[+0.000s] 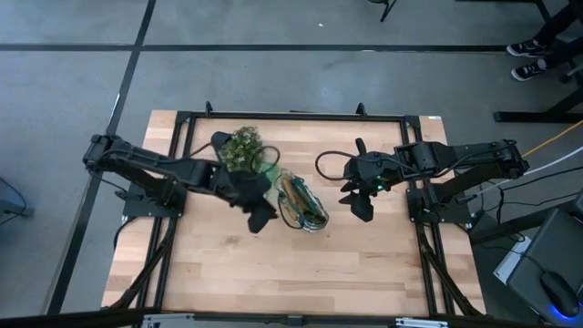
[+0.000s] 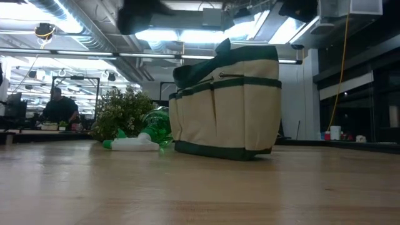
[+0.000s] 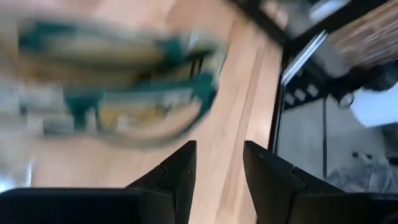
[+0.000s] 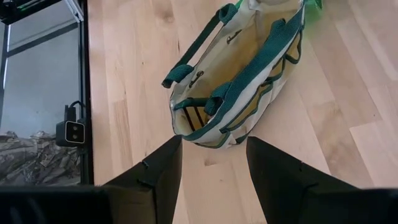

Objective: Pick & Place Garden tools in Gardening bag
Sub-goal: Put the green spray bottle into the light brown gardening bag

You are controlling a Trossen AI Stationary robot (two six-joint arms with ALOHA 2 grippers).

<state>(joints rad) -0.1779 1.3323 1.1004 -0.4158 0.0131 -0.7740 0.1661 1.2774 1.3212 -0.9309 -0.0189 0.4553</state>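
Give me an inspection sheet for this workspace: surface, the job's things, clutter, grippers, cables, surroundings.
Surface: wooden table, bare at the front.
Job's things: canvas bag upright mid-table; a green-and-white plastic piece lies on the table beside it. Shears and the wooden-handled tool: nothing seen.
Clutter: bushy plant beside the bag.
Grippers: left gripper open and empty, above the table beside the bag; right gripper open and empty, above the table, facing the bag's end.
Cables: a black loop by the right arm; more run off the table's right edge.
Surroundings: a person at a far desk; shoes on the floor.
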